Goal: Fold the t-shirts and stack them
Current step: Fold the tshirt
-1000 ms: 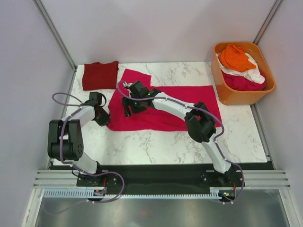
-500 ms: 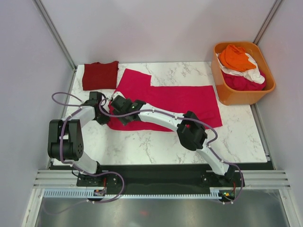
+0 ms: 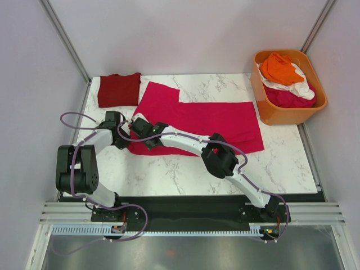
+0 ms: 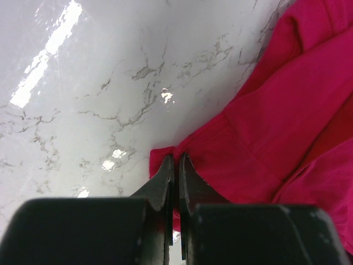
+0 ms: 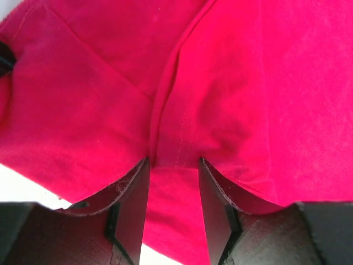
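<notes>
Pinching the left edge of the magenta t-shirt (image 3: 214, 121), the left gripper (image 4: 176, 160) has its jaws pressed together on a small corner of hem, low over the marble table (image 3: 225, 169). This shirt lies spread flat across the middle of the table, one sleeve pointing toward the back. The right gripper (image 5: 174, 165) reaches across from the right and sits on the shirt's left part, just beside the left gripper; its jaws stand partly spread with a raised seam ridge of cloth between them, though the wrist view is too close to tell whether the pads actually bite it. A folded maroon t-shirt (image 3: 119, 89) rests at the table's back left corner. At the right edge, an orange tub (image 3: 264, 107) holds an orange t-shirt (image 3: 279, 67) on top of a white one (image 3: 301, 87) and a pink one (image 3: 287, 97).
</notes>
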